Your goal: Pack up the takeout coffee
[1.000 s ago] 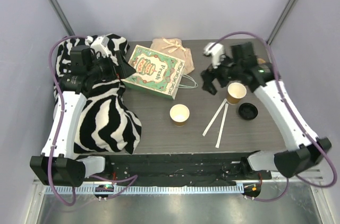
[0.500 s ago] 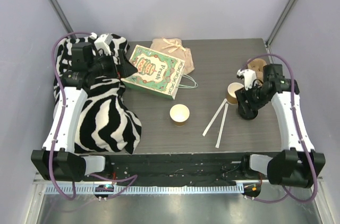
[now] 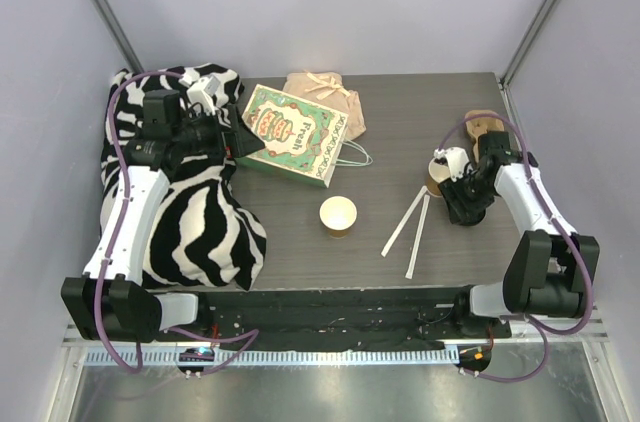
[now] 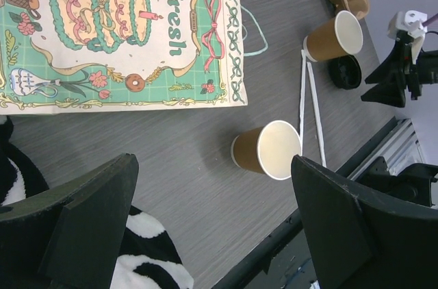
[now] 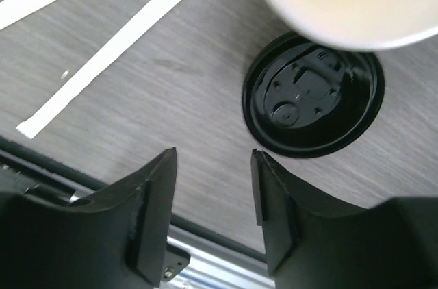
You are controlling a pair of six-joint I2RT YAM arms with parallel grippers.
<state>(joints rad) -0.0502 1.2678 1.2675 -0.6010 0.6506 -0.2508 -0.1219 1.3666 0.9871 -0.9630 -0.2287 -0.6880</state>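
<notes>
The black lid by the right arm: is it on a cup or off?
Off: the black lid lies on the table beside an uncovered paper cup.

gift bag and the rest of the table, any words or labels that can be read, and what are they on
"Fresh": green lettering on the front of the gift bag, beside the drawing of a cake.
Black lid: only small moulded marks on it, too blurred to read.
Brown cups: no print visible.
</notes>
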